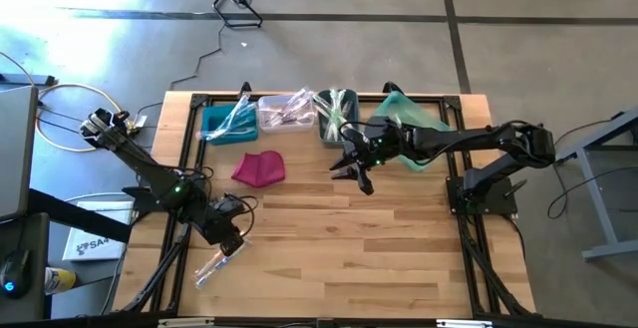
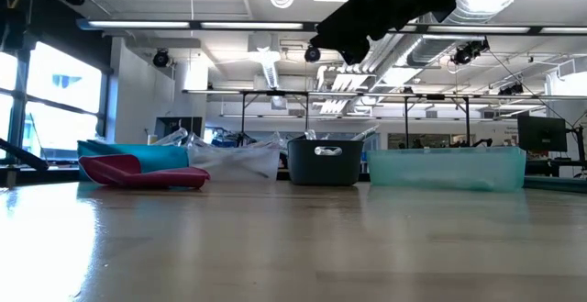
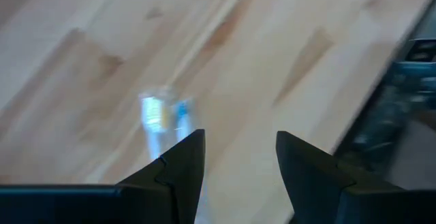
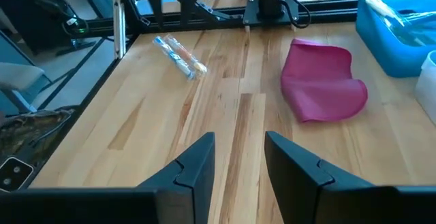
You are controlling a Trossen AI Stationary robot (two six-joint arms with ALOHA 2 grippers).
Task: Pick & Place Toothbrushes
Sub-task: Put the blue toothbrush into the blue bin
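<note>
The left gripper [image 1: 231, 240] hangs over the table's [image 1: 379, 258] near-left part, fingers [image 3: 184, 163] apart, gripping nothing; loose toothbrushes [image 1: 214, 265] with clear handles lie just beside it. The right gripper [image 1: 357, 171] hovers mid-table, jaws parted and empty, near the magenta pouch [image 1: 260, 167]. Behind stand the blue bin [image 1: 221, 127], clear bin [image 1: 284, 112], grey bin [image 1: 335, 117] and teal bin [image 1: 419, 119], the first three holding more toothbrushes.

- toothbrushes [image 3: 163, 115] in left wrist view blurred, lower part hidden behind a finger
- blue bin [image 4: 402, 26] cut off by the picture's edge in right wrist view
- bin contents in low view too small to tell
</note>
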